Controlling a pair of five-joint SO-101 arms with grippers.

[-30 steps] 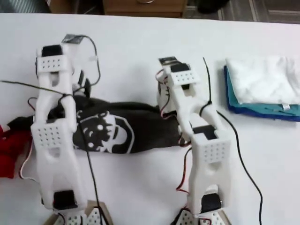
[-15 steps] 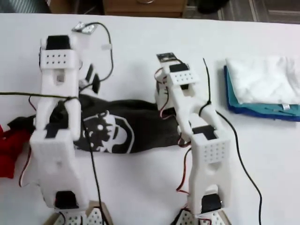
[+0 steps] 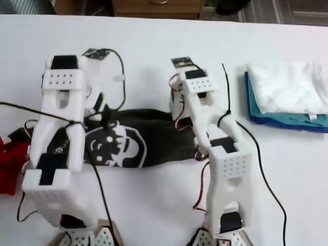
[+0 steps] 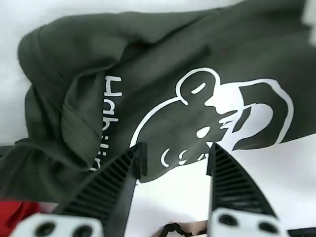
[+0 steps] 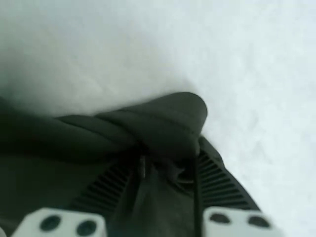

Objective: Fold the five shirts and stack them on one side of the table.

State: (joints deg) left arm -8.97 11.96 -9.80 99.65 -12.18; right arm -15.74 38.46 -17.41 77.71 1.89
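Observation:
A dark shirt with a white cartoon print lies in a long bunched strip across the table between the two arms. My left gripper is open above the print, its fingers apart with nothing between them; from above, the left gripper is over the strip's left part. My right gripper is open around a folded edge of the dark shirt at the strip's right end, where the right gripper sits low on the table.
A red shirt lies crumpled at the table's left edge, beside the dark shirt's end. At the right side sits a stack of folded shirts, white on top of teal and blue. Bare white table stretches behind the arms.
My left arm swung up and toward the far side, then came back down over the dark shirt's print. The right arm and the shirt have hardly moved.

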